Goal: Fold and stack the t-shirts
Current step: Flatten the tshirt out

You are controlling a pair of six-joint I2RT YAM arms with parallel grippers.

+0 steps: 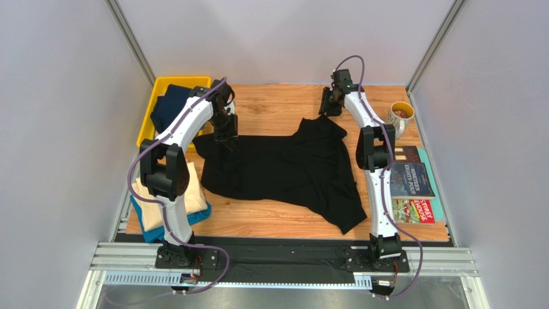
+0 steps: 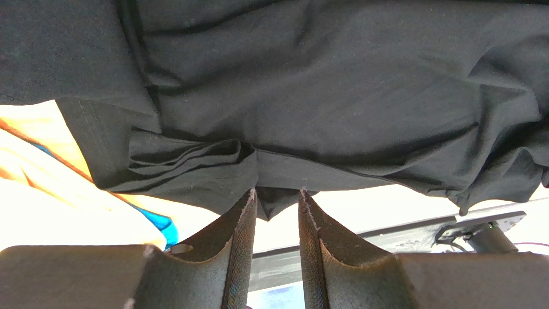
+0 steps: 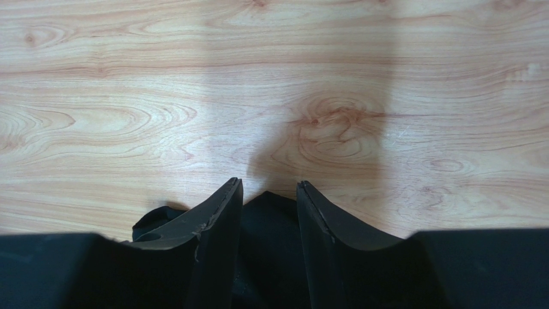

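A large black t-shirt [image 1: 283,170] lies spread over the middle of the table. My left gripper [image 1: 225,143] stands at its far left corner. Its fingers are partly apart, and the gripper is empty above the black cloth [image 2: 283,199]. My right gripper [image 1: 330,106] is at the far right corner, jaws apart, with black cloth [image 3: 269,244] lying between them. A cream shirt [image 1: 151,209] rests folded on a teal one [image 1: 149,233] at the near left. A navy shirt [image 1: 169,106] lies in the bin.
The yellow bin [image 1: 147,125] stands at the far left behind my left arm. A mug [image 1: 401,114] sits at the far right, with colourful books [image 1: 412,187] along the right edge. Bare wood [image 3: 270,90] lies beyond the right gripper.
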